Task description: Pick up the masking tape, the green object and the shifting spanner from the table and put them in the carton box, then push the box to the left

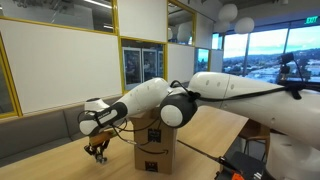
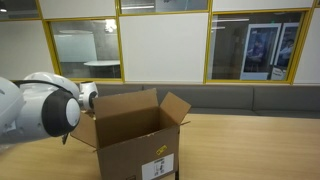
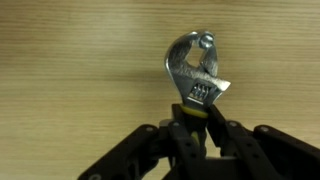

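Carton box [image 2: 118,142] stands flaps-up beside the arm [image 2: 40,105]; table [image 3: 60,60] below. The gripper [image 3: 195,120] pinches the shifting spanner [image 3: 197,68]; long axis straight outward, head foremost.

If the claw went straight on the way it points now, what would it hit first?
The bare wooden table. The claw, shut on the spanner, points straight at it, so the spanner's head would likely touch first. How far off the table lies is unclear.
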Motion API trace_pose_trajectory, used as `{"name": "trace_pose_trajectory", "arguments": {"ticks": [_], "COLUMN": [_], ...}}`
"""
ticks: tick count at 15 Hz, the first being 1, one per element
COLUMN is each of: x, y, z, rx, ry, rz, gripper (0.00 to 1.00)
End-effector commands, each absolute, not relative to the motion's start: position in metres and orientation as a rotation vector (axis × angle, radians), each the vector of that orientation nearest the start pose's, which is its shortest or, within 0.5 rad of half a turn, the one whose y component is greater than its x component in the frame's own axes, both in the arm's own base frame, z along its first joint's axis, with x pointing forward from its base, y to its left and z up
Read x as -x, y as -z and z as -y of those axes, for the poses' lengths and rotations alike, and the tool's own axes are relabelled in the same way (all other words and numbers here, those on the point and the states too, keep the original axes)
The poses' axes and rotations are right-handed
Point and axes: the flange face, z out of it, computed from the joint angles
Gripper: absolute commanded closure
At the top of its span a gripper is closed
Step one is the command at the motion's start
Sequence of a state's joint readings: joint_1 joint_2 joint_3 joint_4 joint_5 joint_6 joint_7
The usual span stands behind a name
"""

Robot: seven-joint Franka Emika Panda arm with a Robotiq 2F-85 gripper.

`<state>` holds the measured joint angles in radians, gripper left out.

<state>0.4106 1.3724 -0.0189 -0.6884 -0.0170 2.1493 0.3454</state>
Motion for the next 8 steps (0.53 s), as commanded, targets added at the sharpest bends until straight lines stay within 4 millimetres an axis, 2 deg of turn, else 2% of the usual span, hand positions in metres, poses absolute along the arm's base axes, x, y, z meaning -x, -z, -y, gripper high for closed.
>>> {"name": "trace_pose_trajectory", "arguments": {"ticks": [1, 4, 8], "x": [-0.753, -0.763, -0.766], "y": [-0.171, -0.221, -0.293], "z": [-0.293, -0.28, -0.277], "rx": [3.118, 3.126, 3.114], "ry": [0.155, 0.2, 0.273], "rz": [0.188, 0.214, 0.242], "gripper": [0.81, 0.81, 0.81]}}
